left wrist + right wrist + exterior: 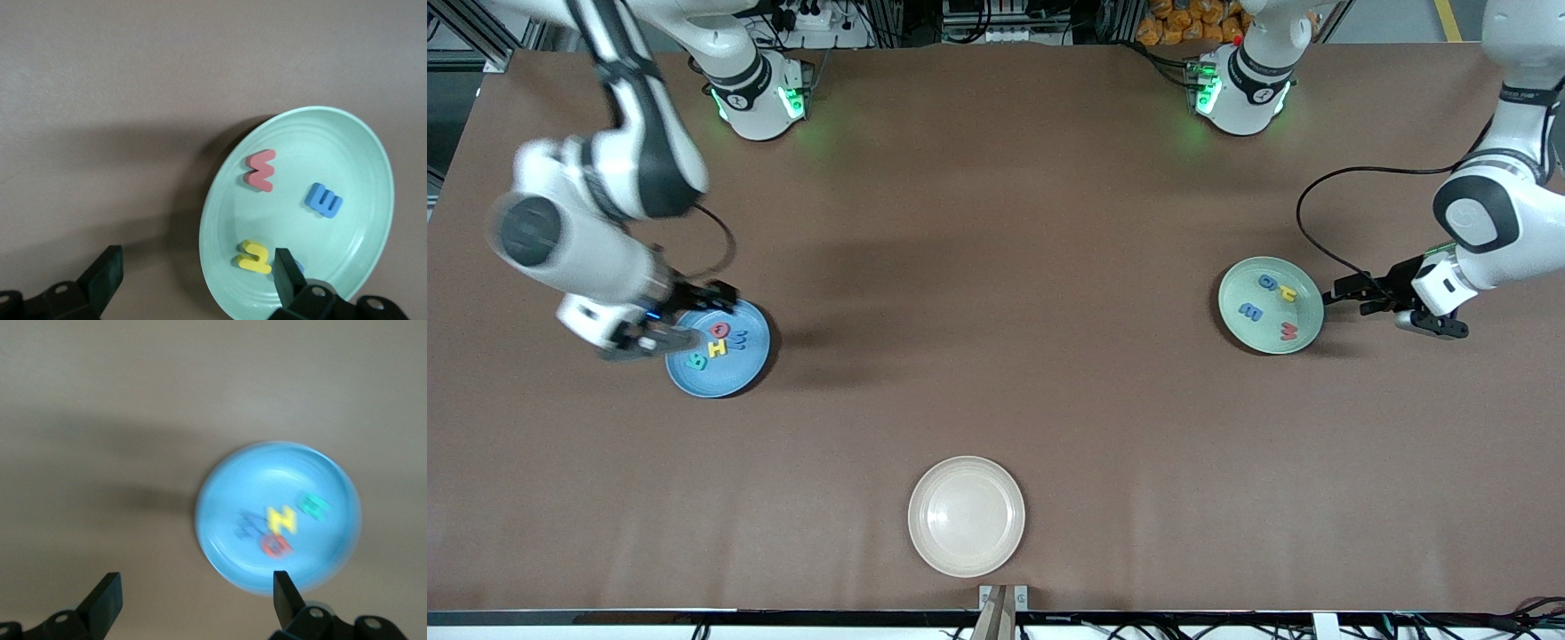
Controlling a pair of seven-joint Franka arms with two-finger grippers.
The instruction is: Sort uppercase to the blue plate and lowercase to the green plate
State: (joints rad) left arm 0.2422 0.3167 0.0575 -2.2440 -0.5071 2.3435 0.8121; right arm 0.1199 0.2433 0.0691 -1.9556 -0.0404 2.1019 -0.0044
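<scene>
The blue plate (734, 378) (267, 467) lies toward the right arm's end and holds the uppercase: red Q (718, 330) (277, 547), blue M (740, 336), yellow H (717, 348) (280, 519) and teal R (695, 360) (313, 507). My right gripper (694, 318) (193, 597) hangs open and empty over that plate's rim. The green plate (1240, 284) (320, 133) toward the left arm's end holds the lowercase: blue g (1266, 282), yellow hooked piece (1288, 293) (254, 257), blue m (1250, 310) (324, 199) and red w (1288, 332) (261, 169). My left gripper (1352, 298) (197, 273) is open and empty beside it.
A cream-white plate (967, 516) with nothing in it sits near the table's front edge, midway between the two arms. Bare brown tabletop (996, 267) spreads between the plates.
</scene>
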